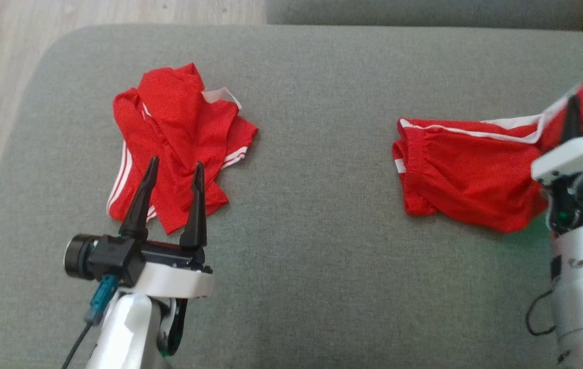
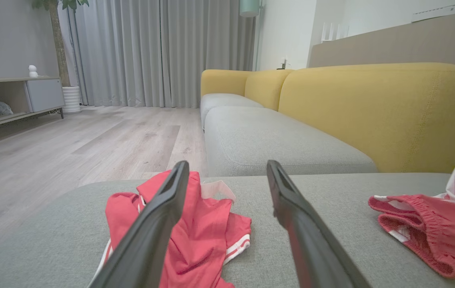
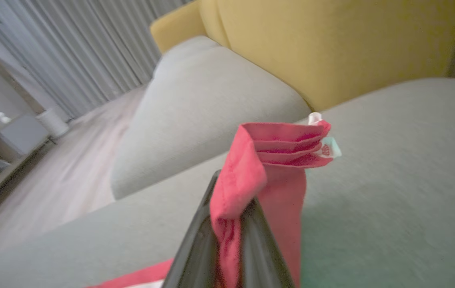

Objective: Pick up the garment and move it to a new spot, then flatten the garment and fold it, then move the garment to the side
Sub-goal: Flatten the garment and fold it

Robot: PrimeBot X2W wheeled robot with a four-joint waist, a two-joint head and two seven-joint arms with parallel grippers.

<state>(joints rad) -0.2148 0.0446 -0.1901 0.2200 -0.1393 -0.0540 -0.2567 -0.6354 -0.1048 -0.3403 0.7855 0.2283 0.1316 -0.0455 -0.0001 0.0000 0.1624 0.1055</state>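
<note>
Grip, right pincer: my two dark fingers were pressed together on a bunched edge of the red fabric shorts with white side stripes, with a fold of cloth and a small pale label standing above the tips. That corner was raised off the grey woven sofa cushion. The rest of the shorts lay crumpled on the cushion's right part, gathered waistband toward the middle. My left pincer stood wide apart and held nothing, poised over the near edge of a second crumpled red garment with white trim, well apart from the shorts.

Risks, as I judged them:
- The pinch took only a narrow strip, so the cloth's own weight, or drag across the cushion, could pull it free during the carry.
- Lifting by one corner could let the shorts hang twisted and land more bunched, making flattening harder.
- A sweep leftward could drop them onto the second garment and tangle the two.
</note>
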